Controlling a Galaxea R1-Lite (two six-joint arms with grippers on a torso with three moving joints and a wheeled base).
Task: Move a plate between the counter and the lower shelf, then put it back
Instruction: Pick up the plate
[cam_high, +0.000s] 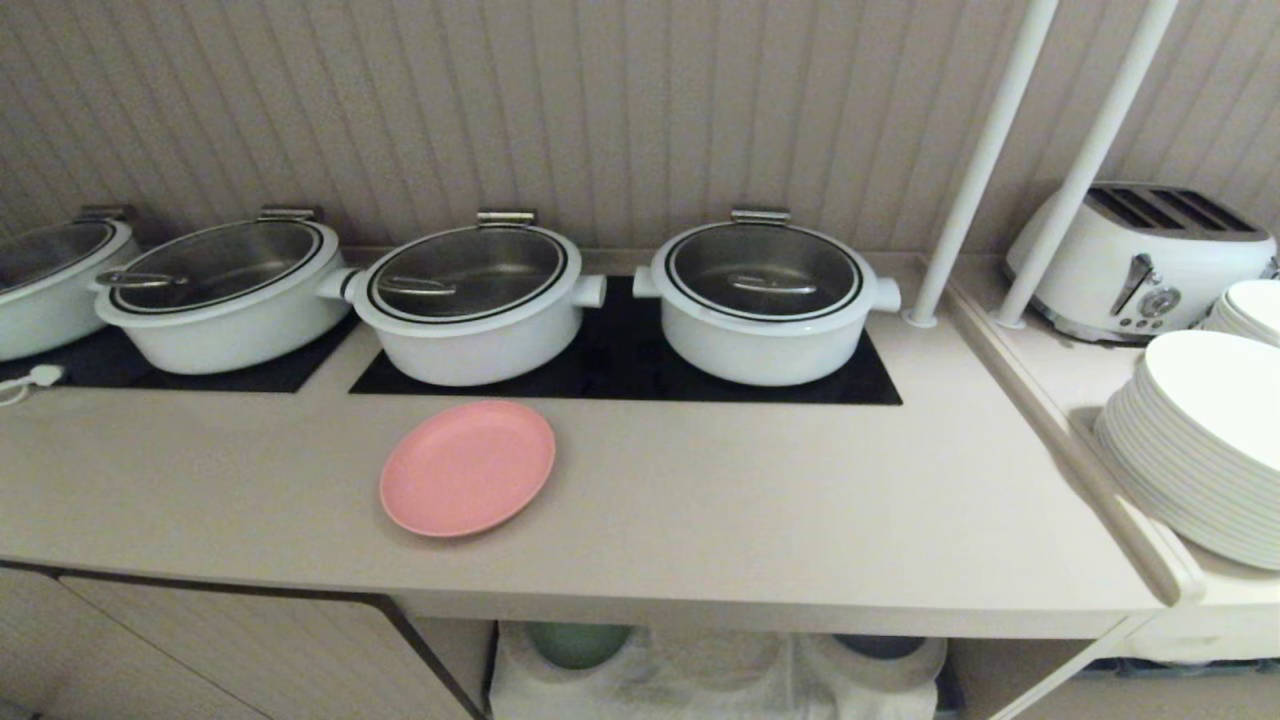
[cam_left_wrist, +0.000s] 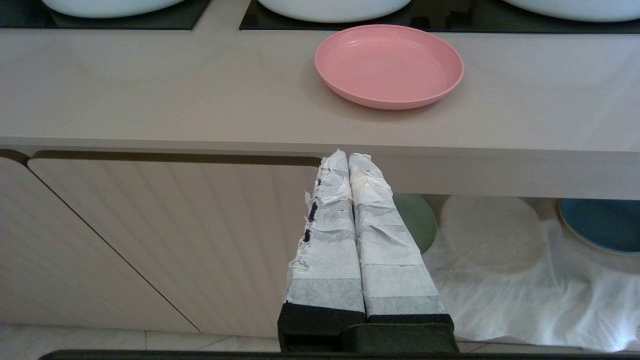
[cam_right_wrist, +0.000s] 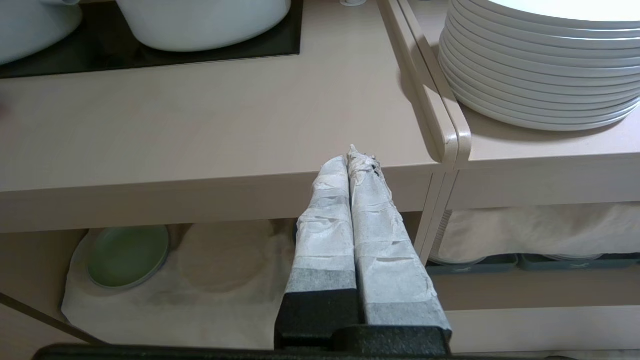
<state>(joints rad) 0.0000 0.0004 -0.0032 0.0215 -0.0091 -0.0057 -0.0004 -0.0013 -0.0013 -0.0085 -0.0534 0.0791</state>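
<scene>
Plate (cam_high: 467, 468) on counter (cam_high: 700, 500), just before middle pot (cam_high: 470, 300); lower shelf (cam_high: 700, 675) beneath; plate stack (cam_high: 1200, 440) far right.

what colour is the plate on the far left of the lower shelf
Pale green: the round shallow plate on the white wrinkled cloth. The right wrist view shows it best.

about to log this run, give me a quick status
Left gripper and right gripper shut, empty, above counter height. Round matte pink plate on counter, untouched. Lower shelf: green plate, blue plate, middle spot taken.
</scene>
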